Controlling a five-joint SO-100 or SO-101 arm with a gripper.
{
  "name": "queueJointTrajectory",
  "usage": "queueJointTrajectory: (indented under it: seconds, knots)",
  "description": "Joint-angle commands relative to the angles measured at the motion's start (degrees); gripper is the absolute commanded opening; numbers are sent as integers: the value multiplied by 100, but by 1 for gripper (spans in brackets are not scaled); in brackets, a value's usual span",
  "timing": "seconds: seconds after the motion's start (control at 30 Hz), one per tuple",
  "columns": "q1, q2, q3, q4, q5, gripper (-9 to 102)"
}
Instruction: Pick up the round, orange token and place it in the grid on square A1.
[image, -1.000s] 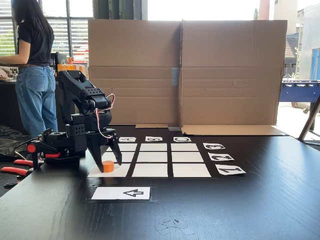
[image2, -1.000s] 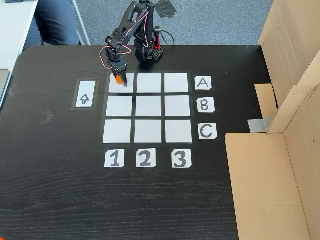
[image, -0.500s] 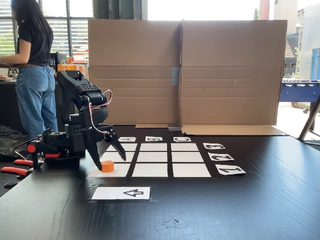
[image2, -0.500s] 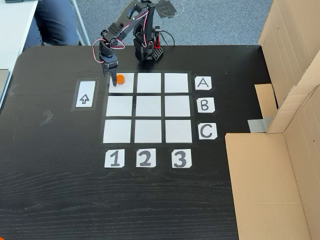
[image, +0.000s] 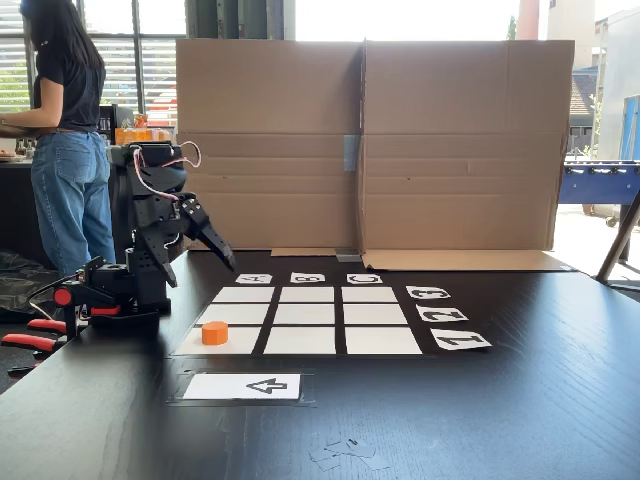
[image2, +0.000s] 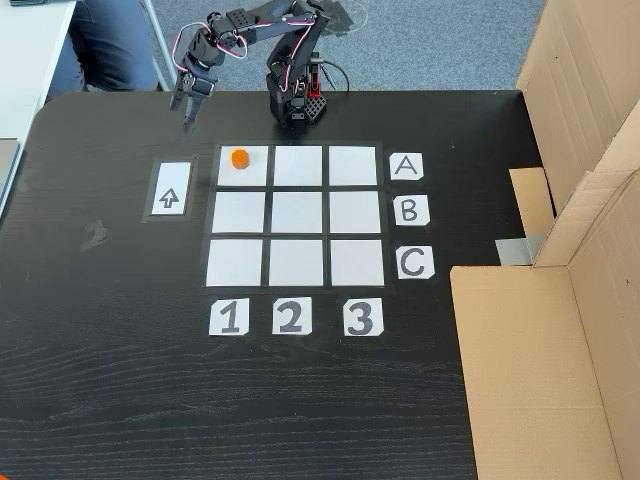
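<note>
I see the small bright orange faceted plastic token (image2: 239, 158) sitting flat on the white paper corner cell, square A1 (image2: 243, 173), in line with the "A" card (image2: 406, 166) and the "1" card (image2: 228, 317). It lies toward the cell's upper edge in a fixed view from above, in the 3x3 grid of white paper rectangles (image2: 296, 215) on the black tabletop (image2: 120, 380).

The black two-finger gripper (image2: 184, 108) is up in the air near the tabletop's far-left corner in that fixed view, well apart from the token, nothing between the fingers (image: 222, 250). In a side fixed view the fingers are spread wide, pointing down, above and left of the token (image: 215, 332).

White arrow card (image2: 170, 189) sits just left of the grid.
</note>
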Motion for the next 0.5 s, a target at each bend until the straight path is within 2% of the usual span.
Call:
queueJointTrajectory:
  seconds: [0.0, 0.23, 0.47]
  knots:
    - [387, 624, -114, 325, 70, 35]
    - [1397, 1688, 202, 1503, 35, 32]
    - [2452, 2848, 1793, 1433, -185, 22]
